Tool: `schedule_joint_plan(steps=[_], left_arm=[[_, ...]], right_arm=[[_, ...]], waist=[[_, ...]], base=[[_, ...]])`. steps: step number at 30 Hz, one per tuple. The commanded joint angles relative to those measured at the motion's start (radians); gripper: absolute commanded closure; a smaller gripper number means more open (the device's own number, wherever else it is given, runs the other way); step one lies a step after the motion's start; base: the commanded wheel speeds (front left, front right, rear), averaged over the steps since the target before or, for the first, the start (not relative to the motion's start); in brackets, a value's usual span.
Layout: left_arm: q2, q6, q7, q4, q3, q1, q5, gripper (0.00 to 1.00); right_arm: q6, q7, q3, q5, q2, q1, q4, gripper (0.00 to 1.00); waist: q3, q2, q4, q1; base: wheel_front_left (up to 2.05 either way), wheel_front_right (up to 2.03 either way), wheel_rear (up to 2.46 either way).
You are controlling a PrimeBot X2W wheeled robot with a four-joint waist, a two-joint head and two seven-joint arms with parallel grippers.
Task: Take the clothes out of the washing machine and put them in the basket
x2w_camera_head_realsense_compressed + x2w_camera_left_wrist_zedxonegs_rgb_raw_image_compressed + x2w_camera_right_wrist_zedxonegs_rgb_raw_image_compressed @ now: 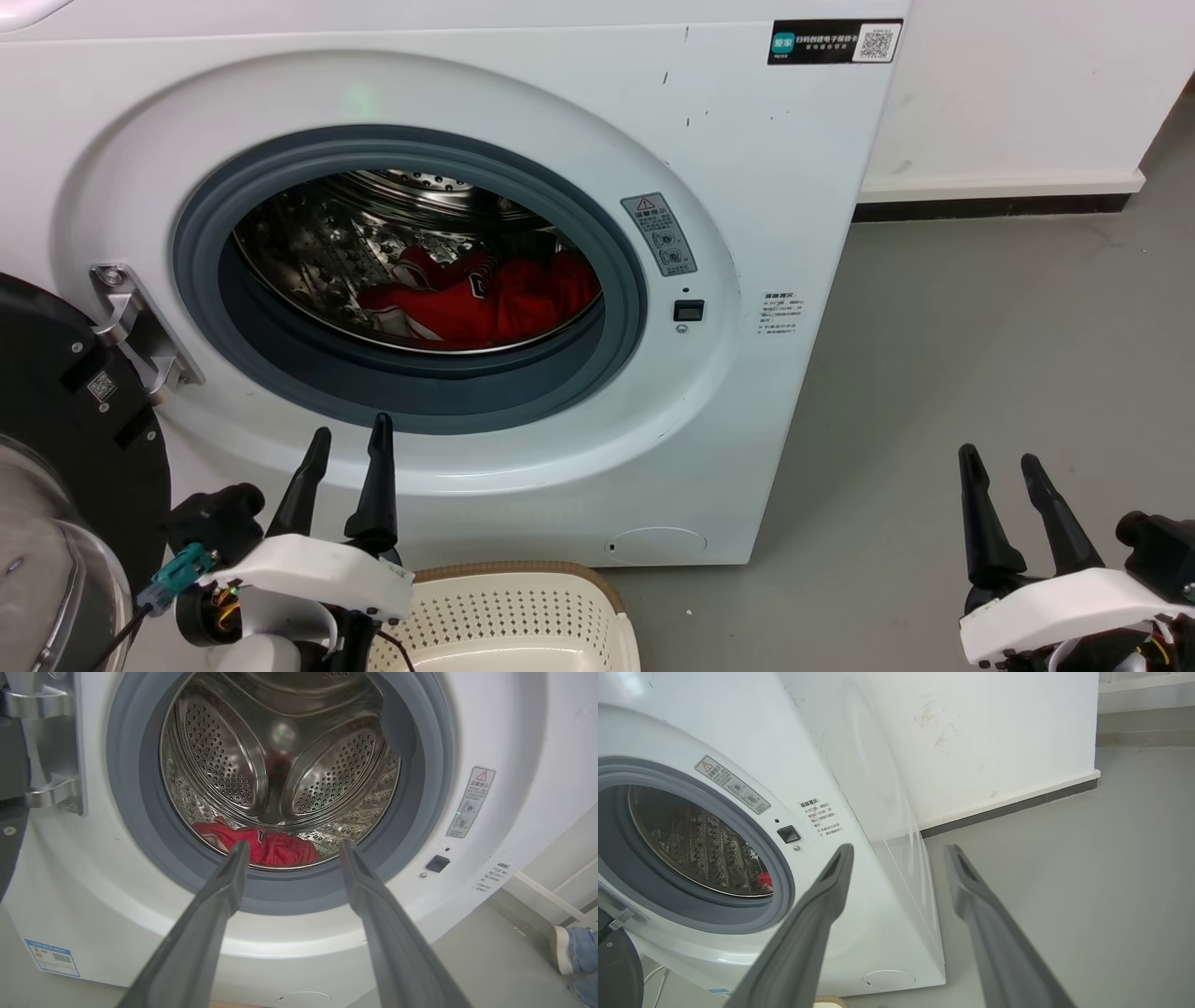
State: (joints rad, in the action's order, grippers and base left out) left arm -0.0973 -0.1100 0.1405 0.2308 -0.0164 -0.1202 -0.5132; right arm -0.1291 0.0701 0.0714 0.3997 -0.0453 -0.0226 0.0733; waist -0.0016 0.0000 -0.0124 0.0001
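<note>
The red clothes (495, 301) lie crumpled at the bottom of the steel drum of the white washing machine (747, 187), whose porthole stands open. In the left wrist view the clothes (261, 844) lie low in the drum beyond my fingers. The cream basket (504, 616) sits on the floor in front of the washer, empty as far as it shows. My left gripper (350, 439) is open below the porthole, outside the drum. My right gripper (1001, 459) is open over the floor to the washer's right. A sliver of the clothes (765, 880) shows in the right wrist view.
The washer's dark round door (65, 411) hangs open at the left on its steel hinge (140, 327). Grey floor (980, 327) stretches to the right, up to a white wall with a dark skirting (999, 205). A person's shoe and jeans leg (572, 952) show at the far right.
</note>
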Motion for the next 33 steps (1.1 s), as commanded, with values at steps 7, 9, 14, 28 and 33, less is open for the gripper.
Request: schedule_joint_plan(steps=[7, 9, 14, 28, 33], left_arm=[[-0.016, 0.014, 0.027, 0.004, -0.015, -0.028, 0.097, 0.0], [-0.018, 0.015, 0.032, 0.008, -0.018, -0.029, 0.116, 0.0], [-0.018, 0.023, 0.044, 0.015, -0.022, -0.032, 0.157, 0.0], [-0.027, 0.04, 0.072, 0.032, -0.026, -0.033, 0.265, 0.0], [-0.027, 0.045, 0.083, 0.039, -0.024, -0.031, 0.298, 0.0]], right_arm=[[-0.002, 0.006, 0.002, -0.103, -0.006, -0.01, -0.022, 0.0], [-0.002, 0.008, 0.003, -0.125, -0.006, -0.013, -0.025, 0.0], [-0.002, 0.011, 0.002, -0.169, -0.006, -0.015, -0.026, 0.0], [-0.002, 0.031, -0.002, -0.279, -0.006, -0.024, -0.025, 0.0], [-0.002, 0.038, -0.001, -0.315, -0.006, -0.026, -0.032, 0.0]], waist=[[-0.001, 0.0, -0.001, -0.0001], [-0.002, 0.0, -0.001, -0.0001], [-0.005, 0.0, -0.002, -0.0001], [-0.009, 0.0, -0.003, -0.0001], [-0.01, 0.0, -0.005, -0.0001]], base=[[0.0, 0.0, 0.0], [0.0, 0.0, 0.0], [0.0, 0.0, 0.0], [0.0, 0.0, 0.0], [0.0, 0.0, 0.0]])
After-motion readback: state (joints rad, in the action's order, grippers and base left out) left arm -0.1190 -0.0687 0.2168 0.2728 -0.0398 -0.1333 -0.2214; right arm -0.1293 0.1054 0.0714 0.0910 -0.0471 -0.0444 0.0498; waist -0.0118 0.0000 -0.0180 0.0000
